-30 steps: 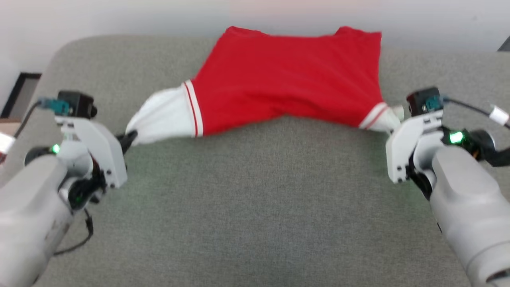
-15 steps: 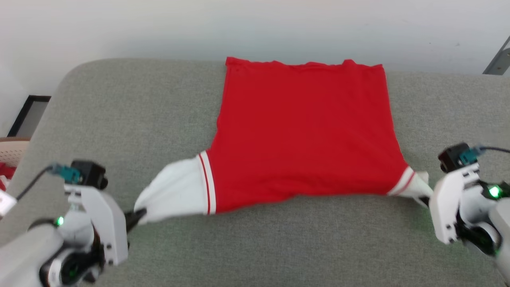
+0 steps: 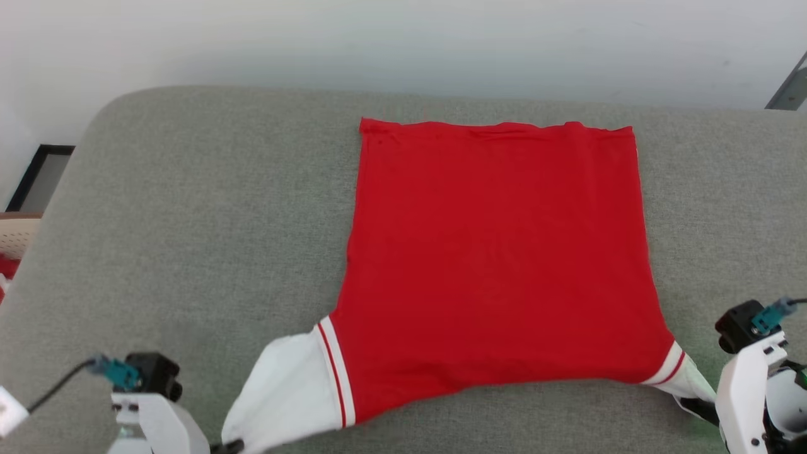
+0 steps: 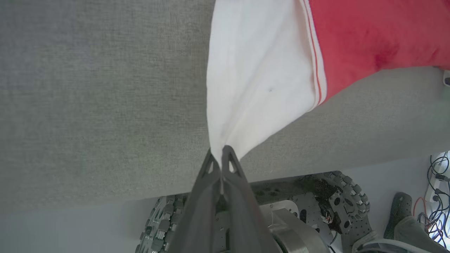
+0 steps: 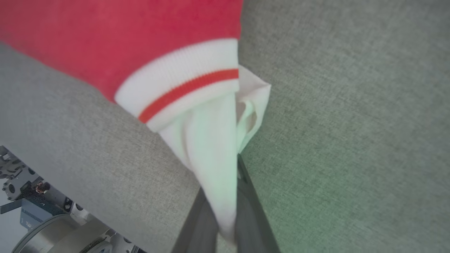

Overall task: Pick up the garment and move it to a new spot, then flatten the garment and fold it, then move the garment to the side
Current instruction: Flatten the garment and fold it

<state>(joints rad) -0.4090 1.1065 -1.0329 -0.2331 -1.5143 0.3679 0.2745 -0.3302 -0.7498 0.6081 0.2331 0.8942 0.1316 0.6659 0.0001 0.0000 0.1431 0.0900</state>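
the shirt [image 3: 498, 252] lies on the grey cushion [image 3: 189, 221], a bit right of the middle. its red body is spread out flat. its straight hem is toward the far edge and its two white sleeves are by the near edge. so its long way runs from far to near, straight at the robot.

the left sleeve [image 3: 284, 391] is pulled out to a point toward the near left corner. the left claw [image 4: 220, 156] is clamped on that point, with the cloth pinched between its two dark fingers. the right sleeve [image 3: 684, 378] is bunched up small, just past its striped band. the right claw [image 5: 228, 175] is clamped on it too, and white cloth hangs over one finger.

both claws sit at the near edge, well apart, one on each side. the whole shirt lies away from them, toward the far edge. each arm is nearest its own sleeve.

i think the flattening is partly done. the red near edge curves between the claws and looks a little lifted. the next move likely needs both sleeves laid down, each out to its own side. if one claw pulls harder, the shirt could slide crooked.

a beige basket [image 3: 16, 233] peeks in past the left edge.
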